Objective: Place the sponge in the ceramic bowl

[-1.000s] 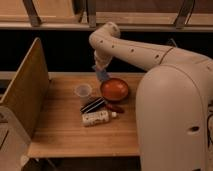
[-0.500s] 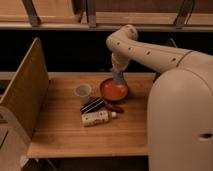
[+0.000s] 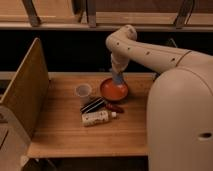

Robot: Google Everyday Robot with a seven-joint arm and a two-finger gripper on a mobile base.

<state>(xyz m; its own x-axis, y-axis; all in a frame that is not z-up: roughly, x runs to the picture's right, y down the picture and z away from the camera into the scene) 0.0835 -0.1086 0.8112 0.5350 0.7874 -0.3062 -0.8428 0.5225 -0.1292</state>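
Note:
The ceramic bowl (image 3: 113,91), orange-red and glossy, sits on the wooden table just right of centre. My gripper (image 3: 118,78) hangs from the white arm directly over the bowl's far rim. It is opening around the sponge (image 3: 118,80), of which a small blue patch shows at the fingertips, just above the bowl's inside. The rest of the sponge is hidden by the gripper.
A pale translucent cup (image 3: 83,90) stands left of the bowl. In front of the bowl lie a black-and-white striped flat item (image 3: 93,105), a small red item (image 3: 115,107) and a white bottle (image 3: 97,118) on its side. A wooden side panel (image 3: 25,92) borders the table's left.
The arm has swung to the right, carrying the sponge from above the table left of the bowl to over the bowl's rim, and has come lower.

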